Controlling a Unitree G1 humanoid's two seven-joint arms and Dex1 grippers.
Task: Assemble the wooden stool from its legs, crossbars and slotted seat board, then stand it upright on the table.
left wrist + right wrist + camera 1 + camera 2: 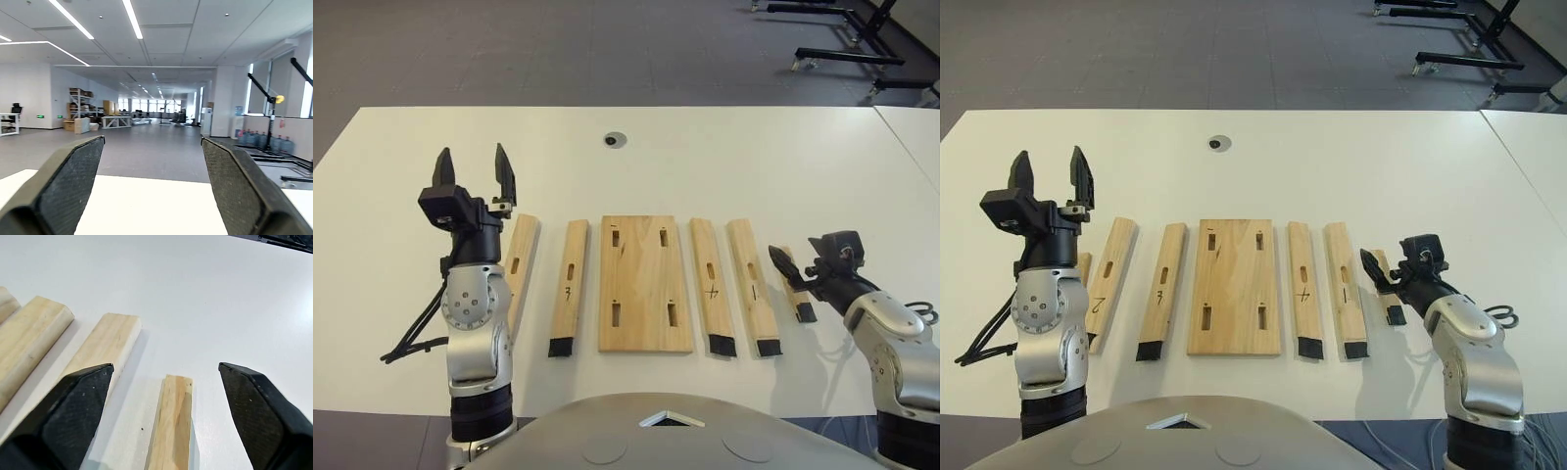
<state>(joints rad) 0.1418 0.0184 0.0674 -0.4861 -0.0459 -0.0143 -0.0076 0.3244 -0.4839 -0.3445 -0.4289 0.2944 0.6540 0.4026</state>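
**Right pincer poised over a crossbar; assembly not yet begun**

Your right pincer (166,367) sits low over the table (754,166), fingers spread wide. They straddle the far end of a short crossbar (171,431). From the wrist view there is a gap on both sides, so nothing is gripped yet. Just beside that crossbar lies the outer right leg (752,286), then the inner right leg (713,284), both flat and parallel with their dark-capped ends toward you.

Next comes the slotted seat board (644,282), flat in the middle of the row with its four slots facing up and unfilled. Beyond it are the inner left leg (570,284) and the outer left leg (521,257), laid the same way. What looks like a second crossbar (1084,264) peeks out beside the left arm, mostly hidden.

Your left pincer (473,157) is held up well above the table, fingers pointing upward and apart, holding nothing.

Judging by the layout, you are at the very start. Every part lies separate, no leg is in a slot, and no crossbar joins a pair of legs. All the joining is still to do, and so is standing the stool upright. The step in hand appears to be the first pick, of the right-hand crossbar.
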